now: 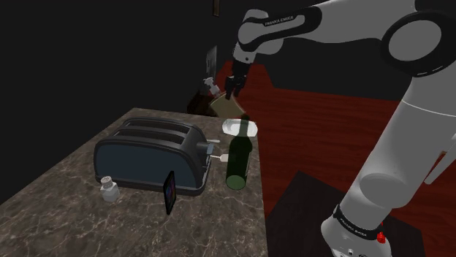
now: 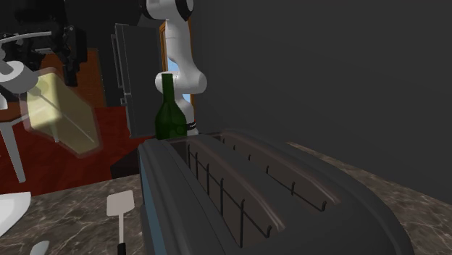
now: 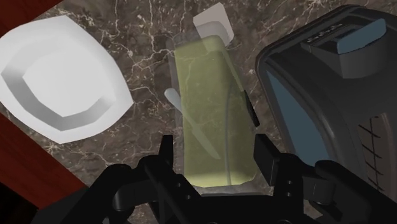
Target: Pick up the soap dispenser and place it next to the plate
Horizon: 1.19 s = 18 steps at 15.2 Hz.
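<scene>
Tiny lettering on the white arm point(image 1: 276, 22), more on its base ring point(image 1: 356, 228), neither legible

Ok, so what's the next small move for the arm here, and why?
Probably lower the soap dispenser toward the counter. The gripper clasps it above the marbled counter, and in the wrist view it hangs over the strip between the white plate and the toaster, so setting it down there should land it beside the plate.
</scene>
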Each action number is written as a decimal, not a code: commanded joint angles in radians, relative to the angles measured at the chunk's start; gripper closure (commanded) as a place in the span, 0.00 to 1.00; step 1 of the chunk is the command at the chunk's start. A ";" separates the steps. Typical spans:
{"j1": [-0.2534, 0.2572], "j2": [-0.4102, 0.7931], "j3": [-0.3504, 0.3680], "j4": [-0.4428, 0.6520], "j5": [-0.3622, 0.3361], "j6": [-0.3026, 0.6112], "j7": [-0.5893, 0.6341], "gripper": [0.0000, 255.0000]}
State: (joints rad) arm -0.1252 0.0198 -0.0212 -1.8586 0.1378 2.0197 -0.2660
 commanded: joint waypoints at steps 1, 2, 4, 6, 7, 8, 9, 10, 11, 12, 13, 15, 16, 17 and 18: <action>0.000 0.004 0.000 -0.022 0.002 0.027 -0.004 1.00; 0.000 0.006 0.000 -0.033 0.003 0.040 -0.005 1.00; 0.001 0.011 0.001 -0.054 0.005 0.066 -0.009 1.00; 0.001 0.016 0.001 -0.074 0.007 0.091 -0.013 1.00; 0.001 0.020 0.001 -0.084 0.008 0.104 -0.014 1.00; 0.001 0.023 0.001 -0.094 0.009 0.117 -0.016 1.00; 0.001 0.026 0.002 -0.103 0.011 0.130 -0.018 1.00; 0.001 0.030 0.002 -0.112 0.012 0.142 -0.020 1.00; 0.002 0.034 0.002 -0.121 0.013 0.155 -0.022 1.00; 0.002 0.038 0.002 -0.129 0.015 0.168 -0.024 1.00; 0.002 0.043 0.002 -0.138 0.016 0.180 -0.026 1.00; 0.002 0.052 0.003 -0.154 0.019 0.205 -0.031 1.00; 0.002 0.057 0.003 -0.162 0.021 0.218 -0.033 1.00; 0.002 0.062 0.003 -0.169 0.022 0.230 -0.035 1.00; 0.002 0.067 0.004 -0.177 0.024 0.243 -0.037 1.00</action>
State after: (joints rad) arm -0.1232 0.0838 -0.0180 -2.0254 0.1602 2.2488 -0.3016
